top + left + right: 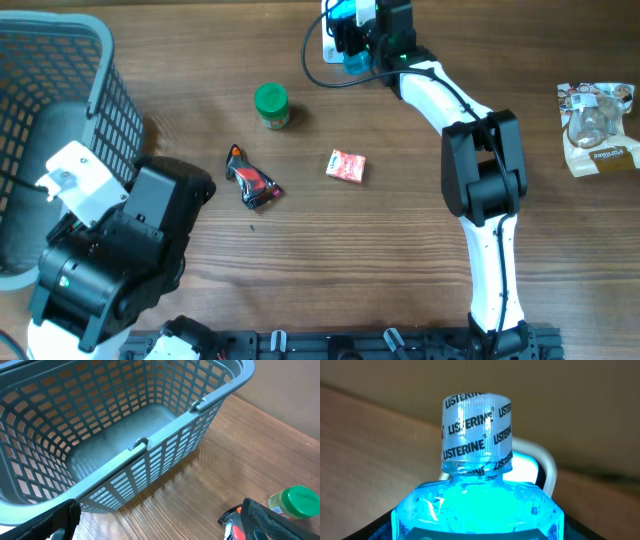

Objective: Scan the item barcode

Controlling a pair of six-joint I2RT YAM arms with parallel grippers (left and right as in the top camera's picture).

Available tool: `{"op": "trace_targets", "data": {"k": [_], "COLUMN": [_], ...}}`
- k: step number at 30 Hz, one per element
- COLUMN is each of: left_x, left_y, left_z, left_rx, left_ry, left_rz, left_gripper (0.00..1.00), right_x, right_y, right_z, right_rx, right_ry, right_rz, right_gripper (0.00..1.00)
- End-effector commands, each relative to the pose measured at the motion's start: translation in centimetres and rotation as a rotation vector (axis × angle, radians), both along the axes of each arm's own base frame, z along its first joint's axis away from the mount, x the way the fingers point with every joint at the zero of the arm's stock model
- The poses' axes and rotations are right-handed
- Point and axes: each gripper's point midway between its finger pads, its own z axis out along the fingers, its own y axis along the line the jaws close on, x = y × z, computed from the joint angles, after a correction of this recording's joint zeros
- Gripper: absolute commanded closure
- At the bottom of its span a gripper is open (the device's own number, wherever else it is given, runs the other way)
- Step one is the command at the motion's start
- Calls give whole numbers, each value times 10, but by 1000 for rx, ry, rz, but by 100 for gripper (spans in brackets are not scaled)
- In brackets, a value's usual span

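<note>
Mouthwash bottle [356, 64]: clear, blue liquid, held in the right gripper [360, 38] at the far edge of the scene, near the middle; full entry in item 5.

1. Tabletop [400, 260]: brown wood grain, carries all the loose goods.
2. Basket [100, 80]: grey plastic lattice, far left. The left wrist view looks straight into it.
3. Left arm [110, 260]: black with a white block, at the near left beside the basket. The left gripper [165, 532] is spread wide with nothing between its fingers.
4. Right arm [480, 170]: white and black, reaching from the near edge to the far edge.
5. Right gripper: clamped on the bottle's body. In the right wrist view the dark fingers [355, 532] sit at the lower corners, the blue body fills the space between them, and the neck and cap [476, 425] stick out past the fingertips (the cap's wrap is printed LISTERINE).
6. Packaged goods [597, 128]: clear and tan wrapper, far right, well apart from the bottle.
7. White device [330, 45]: sits just beside the bottle.
8. Packet [253, 180]: red and black, crumpled, centre left.
9. Jar [271, 105]: green lid, upright, between the basket and the bottle.
10. Small red box [346, 166]: lies flat, near the centre.
</note>
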Motion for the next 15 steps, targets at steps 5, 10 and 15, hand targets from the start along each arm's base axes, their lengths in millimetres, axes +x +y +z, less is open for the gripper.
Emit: {"op": "trace_targets", "data": {"k": [5, 10, 15], "left_x": [9, 13, 14], "left_y": [-7, -8, -9], "left_z": [-9, -12, -12], "left_rx": [4, 13, 16], "left_ry": [41, 58, 62], "left_rz": [1, 2, 2], "left_gripper": [0, 0, 0], "right_x": [7, 15, 17], "right_y": [3, -3, -4], "right_z": [17, 28, 25], "right_rx": [59, 72, 118], "right_ry": [-4, -31, -8], "right_rz": [-29, -85, -117], "right_gripper": [58, 56, 60]}}
